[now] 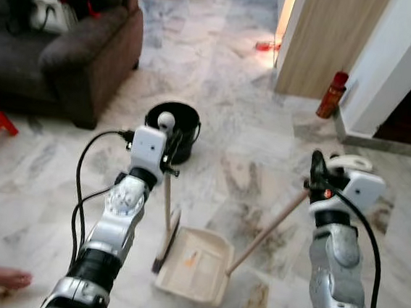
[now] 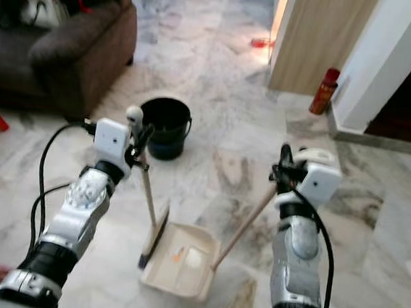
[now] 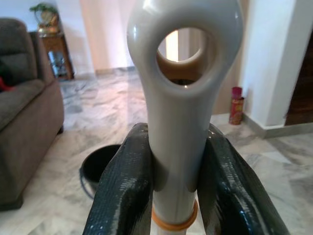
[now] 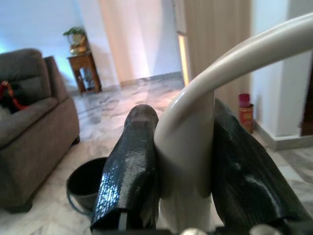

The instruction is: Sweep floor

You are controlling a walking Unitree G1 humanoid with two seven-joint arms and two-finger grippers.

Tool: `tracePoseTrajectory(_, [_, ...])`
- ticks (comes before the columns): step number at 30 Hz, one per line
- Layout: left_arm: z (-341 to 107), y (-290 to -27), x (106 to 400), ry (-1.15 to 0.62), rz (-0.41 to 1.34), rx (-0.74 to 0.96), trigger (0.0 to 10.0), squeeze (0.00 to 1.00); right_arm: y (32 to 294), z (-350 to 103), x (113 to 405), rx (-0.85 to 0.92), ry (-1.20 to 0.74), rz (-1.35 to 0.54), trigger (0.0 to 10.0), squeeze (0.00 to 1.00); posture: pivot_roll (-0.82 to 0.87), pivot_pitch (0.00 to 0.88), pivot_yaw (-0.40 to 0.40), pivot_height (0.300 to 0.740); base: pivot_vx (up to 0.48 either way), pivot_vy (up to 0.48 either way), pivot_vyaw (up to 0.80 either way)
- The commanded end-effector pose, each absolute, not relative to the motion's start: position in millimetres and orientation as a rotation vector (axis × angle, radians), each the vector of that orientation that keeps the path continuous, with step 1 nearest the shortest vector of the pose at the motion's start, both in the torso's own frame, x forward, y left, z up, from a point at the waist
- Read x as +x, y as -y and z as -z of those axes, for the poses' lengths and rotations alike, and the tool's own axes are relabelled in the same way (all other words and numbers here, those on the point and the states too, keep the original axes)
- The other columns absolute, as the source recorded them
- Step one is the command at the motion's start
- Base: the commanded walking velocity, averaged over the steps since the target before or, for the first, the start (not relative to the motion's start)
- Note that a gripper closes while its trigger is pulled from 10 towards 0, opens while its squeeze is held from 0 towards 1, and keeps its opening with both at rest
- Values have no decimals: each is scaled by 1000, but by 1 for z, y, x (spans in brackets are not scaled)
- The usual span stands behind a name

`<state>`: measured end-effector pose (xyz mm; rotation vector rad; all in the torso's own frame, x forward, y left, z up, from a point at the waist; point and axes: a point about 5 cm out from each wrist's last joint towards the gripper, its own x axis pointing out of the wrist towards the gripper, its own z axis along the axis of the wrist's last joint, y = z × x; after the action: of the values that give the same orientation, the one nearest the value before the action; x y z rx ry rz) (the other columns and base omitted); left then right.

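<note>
The left gripper [image 3: 171, 188] is clamped on the white plastic broom handle with hanging loop [image 3: 183, 73]; its shaft runs near-vertical down to the dark bristle head [image 1: 165, 246], touching the left lip of the cream plastic dustpan [image 1: 195, 266] on the marble floor [image 1: 254, 100]. The right gripper [image 4: 183, 166] grips the dustpan's pale handle [image 1: 267, 231], which slopes down-left to the pan; orange debris [image 1: 191, 257] lies inside, and the black bucket [image 1: 173, 127] stands beyond, nearer the left arm.

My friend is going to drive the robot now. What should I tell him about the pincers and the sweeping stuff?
Left pincer: shut on the broom handle, broom upright, bristles at the dustpan's edge.
Right pincer: shut on the dustpan handle.
Dustpan sits on the marble floor in front of the robot, with a small orange scrap inside.
Black bucket stands just beyond, by the sofa.
Done: some dirt collected. Left: probably emptying the pan, perhaps into the bucket.
</note>
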<state>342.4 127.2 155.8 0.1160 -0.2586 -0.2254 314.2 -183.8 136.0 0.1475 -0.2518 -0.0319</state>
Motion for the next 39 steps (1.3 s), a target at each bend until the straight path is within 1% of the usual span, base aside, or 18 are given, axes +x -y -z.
tracePoseTrajectory(1, [-169, -127, 343, 315, 225, 132, 10000, 0, 187, -144, 313, 164, 296, 38, 10000, 0, 85, 74, 5, 740, 326, 0, 0])
tracePoseTrajectory(5, [-169, -125, 343, 317, 228, 129, 10000, 0, 187, -145, 313, 150, 300, 33, 10000, 0, 84, 66, 6, 740, 328, 0, 0])
tracePoseTrajectory(12, [-169, -124, 343, 317, 235, 127, 10000, 0, 187, -144, 312, 147, 300, 30, 10000, 0, 82, 58, 7, 740, 328, 0, 800])
tracePoseTrajectory(20, [-168, -124, 342, 316, 233, 130, 10000, 0, 186, -144, 313, 159, 298, 26, 10000, 0, 88, 54, 5, 740, 328, 0, 0])
tracePoseTrajectory(39, [-169, -127, 342, 317, 223, 132, 10000, 0, 185, -143, 313, 171, 292, 23, 10000, 0, 98, 76, 1, 740, 328, 0, 0])
